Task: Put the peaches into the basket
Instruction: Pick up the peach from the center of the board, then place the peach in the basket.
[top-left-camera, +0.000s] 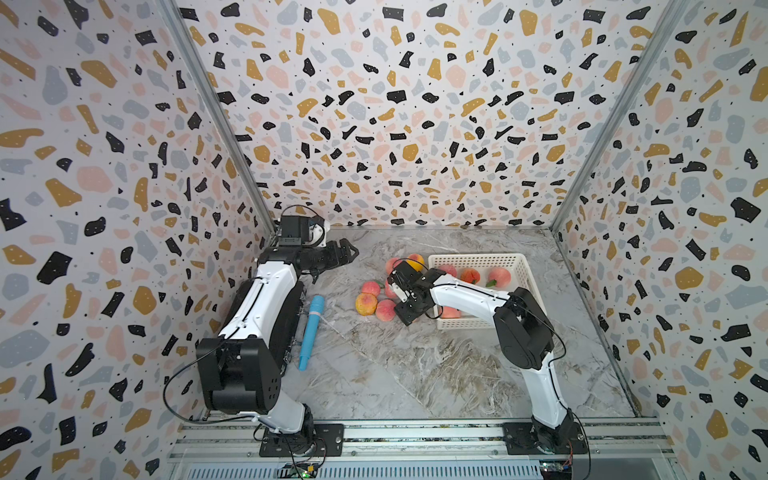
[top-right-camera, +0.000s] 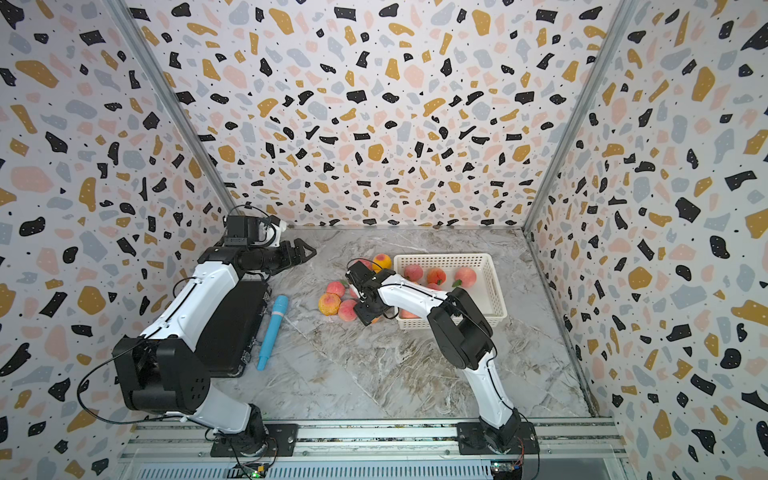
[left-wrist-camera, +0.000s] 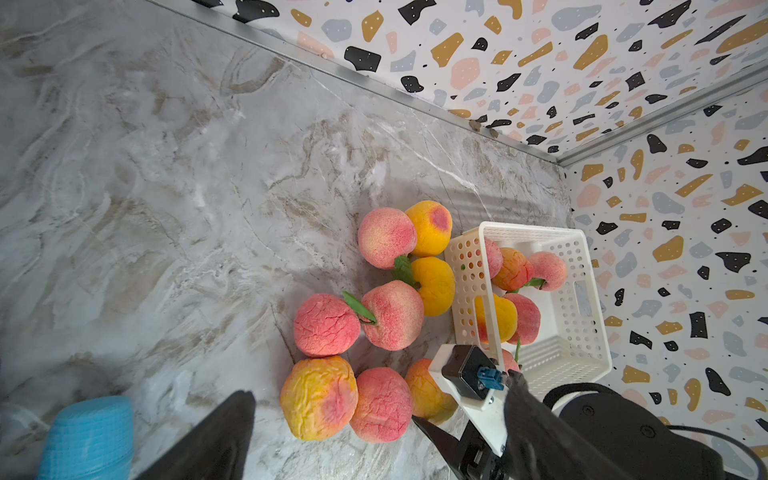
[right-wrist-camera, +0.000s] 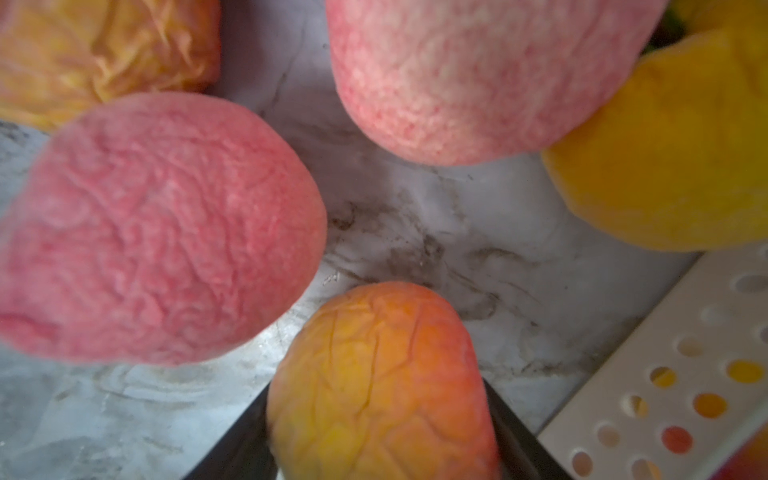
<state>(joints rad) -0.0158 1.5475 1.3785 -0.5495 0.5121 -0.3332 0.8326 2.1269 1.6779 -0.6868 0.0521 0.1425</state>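
A white basket (top-left-camera: 478, 259) stands at the back right of the table, and several peaches (top-left-camera: 498, 276) lie in it. More peaches (top-left-camera: 366, 304) are clustered on the marble just left of it, also seen in the left wrist view (left-wrist-camera: 326, 326). My right gripper (top-left-camera: 409, 313) reaches down at the near edge of that cluster, beside the basket's left wall. In the right wrist view it (right-wrist-camera: 380, 436) is shut on an orange-yellow peach (right-wrist-camera: 378, 374), with both fingers against the fruit's sides. My left gripper (top-left-camera: 351, 250) hangs open and empty at the back left, well away from the fruit.
A blue cylindrical tool (top-left-camera: 311, 332) lies on the table left of centre. Beside it a flat black box (top-right-camera: 232, 328) sits under my left arm. Patterned walls close in the table on three sides. Bare marble (top-left-camera: 415, 374) fills the front.
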